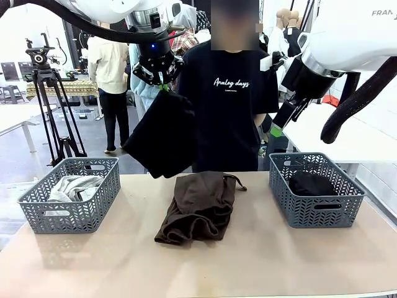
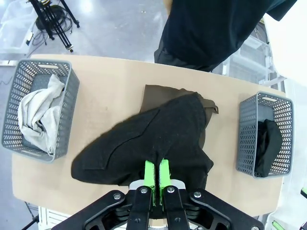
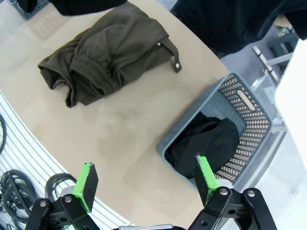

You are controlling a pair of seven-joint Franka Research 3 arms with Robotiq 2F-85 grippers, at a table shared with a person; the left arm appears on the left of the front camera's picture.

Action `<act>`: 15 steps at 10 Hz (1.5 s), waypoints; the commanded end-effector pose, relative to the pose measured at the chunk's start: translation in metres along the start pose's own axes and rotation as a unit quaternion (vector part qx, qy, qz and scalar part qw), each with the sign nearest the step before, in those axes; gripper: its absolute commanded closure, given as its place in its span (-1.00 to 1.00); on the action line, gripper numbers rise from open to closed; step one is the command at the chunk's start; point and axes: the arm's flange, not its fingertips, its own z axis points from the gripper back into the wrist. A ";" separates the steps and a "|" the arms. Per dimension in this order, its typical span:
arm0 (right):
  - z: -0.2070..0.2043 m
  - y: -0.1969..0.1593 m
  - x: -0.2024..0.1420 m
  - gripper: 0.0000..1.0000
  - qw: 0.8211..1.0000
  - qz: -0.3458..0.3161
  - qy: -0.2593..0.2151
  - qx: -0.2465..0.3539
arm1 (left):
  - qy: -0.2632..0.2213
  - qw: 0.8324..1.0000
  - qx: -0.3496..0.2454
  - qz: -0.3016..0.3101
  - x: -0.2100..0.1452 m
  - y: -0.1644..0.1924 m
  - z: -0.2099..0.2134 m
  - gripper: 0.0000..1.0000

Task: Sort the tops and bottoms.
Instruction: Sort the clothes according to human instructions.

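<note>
My left gripper (image 1: 162, 85) (image 2: 157, 168) is shut on a plain black garment (image 1: 160, 135) (image 2: 153, 141) that hangs high above the table's middle left. Under it, a dark brown garment (image 1: 197, 206) (image 3: 105, 50) (image 2: 158, 92) with a gathered elastic band lies crumpled at the table's centre. The left basket (image 1: 37, 208) (image 2: 14, 91) holds a pale grey-blue garment (image 1: 73, 186) (image 2: 38, 115). Another black garment (image 1: 312, 184) (image 3: 206, 143) (image 2: 266, 143) sits in the right basket (image 1: 310, 214) (image 3: 259, 115) (image 2: 247, 124). My right gripper (image 1: 277, 128) (image 3: 146, 184) is open and empty, raised above the right basket's near side.
A person in a black T-shirt with white lettering (image 1: 231, 105) stands at the far edge behind the brown garment. A tripod (image 1: 53, 105) stands beyond the table at the left. Bare tabletop (image 1: 205, 267) spreads along the front edge.
</note>
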 end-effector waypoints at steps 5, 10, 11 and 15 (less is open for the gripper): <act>-0.001 -0.001 -0.001 -1.00 1.000 -0.001 0.003 0.001 | 0.000 1.000 -0.006 0.006 0.000 0.004 0.005 1.00; -0.001 -0.001 -0.001 -1.00 1.000 -0.001 0.003 0.001 | 0.000 1.000 -0.006 0.006 0.000 0.004 0.005 1.00; -0.001 -0.001 -0.001 -1.00 1.000 -0.001 0.003 0.001 | 0.000 1.000 -0.006 0.006 0.000 0.004 0.005 1.00; -0.001 -0.001 -0.001 -1.00 1.000 -0.001 0.003 0.001 | 0.000 1.000 -0.006 0.006 0.000 0.004 0.005 1.00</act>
